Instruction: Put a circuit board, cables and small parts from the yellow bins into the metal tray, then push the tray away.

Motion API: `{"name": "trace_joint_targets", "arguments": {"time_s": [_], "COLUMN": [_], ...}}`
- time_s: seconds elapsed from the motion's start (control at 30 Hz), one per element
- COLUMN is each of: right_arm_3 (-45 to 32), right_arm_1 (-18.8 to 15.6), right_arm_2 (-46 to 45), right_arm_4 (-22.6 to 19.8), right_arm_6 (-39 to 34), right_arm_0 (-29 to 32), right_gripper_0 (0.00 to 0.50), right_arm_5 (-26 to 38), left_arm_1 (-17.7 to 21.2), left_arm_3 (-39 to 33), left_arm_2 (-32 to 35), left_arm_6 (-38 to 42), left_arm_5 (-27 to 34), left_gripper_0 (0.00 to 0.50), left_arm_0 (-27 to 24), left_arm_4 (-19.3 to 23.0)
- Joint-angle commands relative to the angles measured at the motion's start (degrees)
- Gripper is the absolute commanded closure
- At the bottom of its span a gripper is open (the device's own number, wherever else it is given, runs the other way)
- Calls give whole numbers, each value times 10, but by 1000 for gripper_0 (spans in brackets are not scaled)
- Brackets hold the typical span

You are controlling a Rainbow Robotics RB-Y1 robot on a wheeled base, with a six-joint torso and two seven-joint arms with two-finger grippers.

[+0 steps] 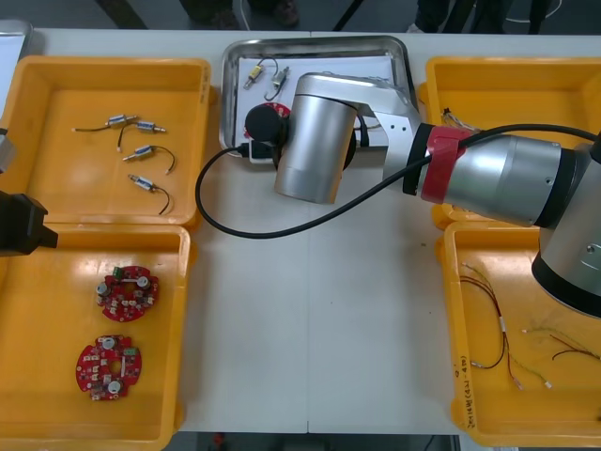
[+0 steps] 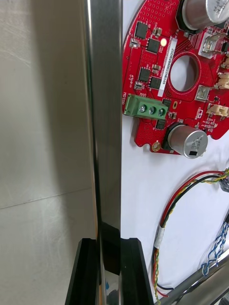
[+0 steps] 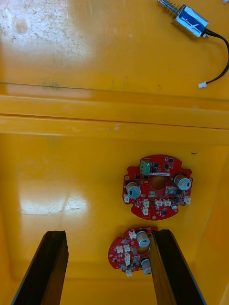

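- Right gripper [image 2: 109, 244] is down at the near rim of the tray [image 1: 317, 41]. Its fingers are narrow, one on each side of the rim wall, and look clamped onto it.
- The tray sits between the bins toward the far side of the table [image 1: 310, 310], with the right arm stretched across to reach it.
- Inside, on the white floor, a board [image 2: 188, 107] lies just past the gripped rim. A red and yellow cable [image 2: 183, 193] curls beside it, with a blue and white cable [image 2: 217, 243] close by.
- Small parts [image 1: 255, 75] lie at the far end of the tray.
- With board, cables and parts all aboard, loading looks finished. I judge the step in hand to be the push.
- The next move is to open the right gripper and let go of the rim.
- There looks to be little table beyond the tray, so the push should be all but done.
- Left gripper [image 3: 109, 234] hangs over the near left bin [image 1: 188, 310], fingers wide and holding nothing, with two spare boards [image 1: 127, 289] below. It is waiting.
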Motion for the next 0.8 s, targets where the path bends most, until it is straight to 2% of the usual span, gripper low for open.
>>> {"name": "trace_joint_targets", "arguments": {"time_s": [0.03,0.3,0.33,0.4,0.43,0.5,0.73,0.8], "right_arm_3": [2,10,10,10,10,10,10,10], "right_arm_1": [11,11,11,11,11,11,11,11], "right_arm_2": [4,4,4,4,4,4,-1,-16], "right_arm_4": [5,5,5,4,4,4,-2,-16], "right_arm_6": [21,22,22,23,23,24,24,27], "right_arm_0": [-36,-36,-36,-36,-36,-36,-36,-36], "right_gripper_0": [500,500,475,207,164,7,0,0], "right_arm_5": [-6,-8,-8,-6,-6,-3,2,11], "left_arm_1": [25,25,25,25,25,25,25,25], "left_arm_3": [-16,-16,-16,-16,-16,-16,-16,-16], "left_arm_2": [17,17,17,17,17,17,17,17], "left_arm_6": [-41,-41,-41,-41,-41,-41,-41,-41], "left_arm_5": [4,4,4,4,4,4,4,4], "left_gripper_0": [0,0,0,0,0,0,0,0], "left_arm_0": [10,10,10,10,10,10,10,10], "left_arm_4": [5,5,5,5,5,5,5,5]}}
